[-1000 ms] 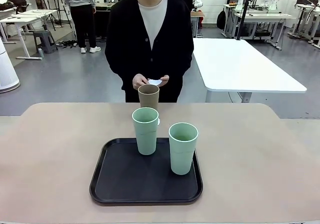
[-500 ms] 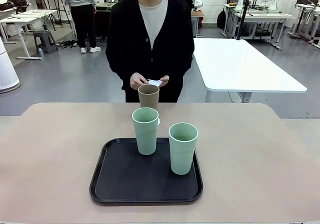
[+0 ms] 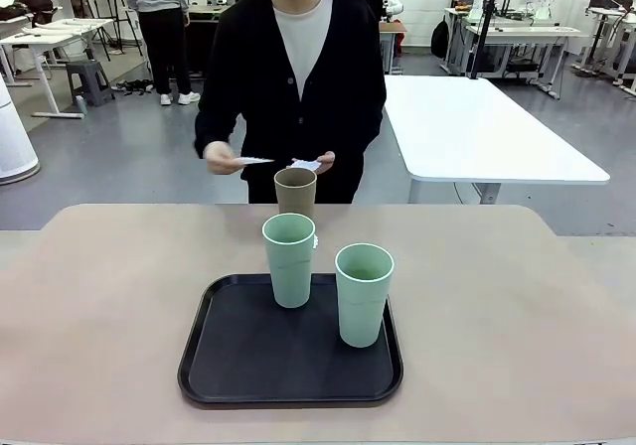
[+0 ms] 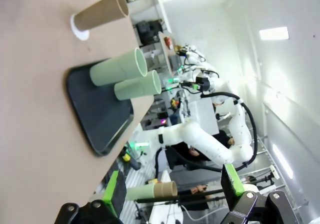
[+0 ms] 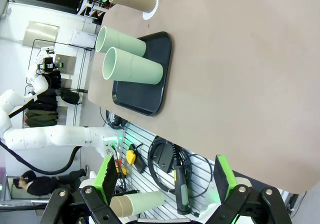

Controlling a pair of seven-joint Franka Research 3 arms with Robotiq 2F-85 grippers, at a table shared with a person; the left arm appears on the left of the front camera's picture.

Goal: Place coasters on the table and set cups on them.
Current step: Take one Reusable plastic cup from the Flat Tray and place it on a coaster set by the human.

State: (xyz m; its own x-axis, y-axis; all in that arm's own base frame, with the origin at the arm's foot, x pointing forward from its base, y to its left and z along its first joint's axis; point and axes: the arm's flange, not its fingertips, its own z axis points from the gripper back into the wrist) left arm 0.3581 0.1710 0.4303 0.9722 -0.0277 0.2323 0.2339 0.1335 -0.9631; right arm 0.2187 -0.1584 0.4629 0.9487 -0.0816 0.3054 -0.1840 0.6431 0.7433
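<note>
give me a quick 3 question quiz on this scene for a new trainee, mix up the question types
1. True or false: the brown cup stands on the black tray.
2. How many green cups stand on the tray?
3. What does the person hold? A: white coasters. B: a cup. C: a spoon.

Key
1. False: it stands on a coaster on the table, beyond the tray.
2. Two.
3. A, one in each hand.
</note>
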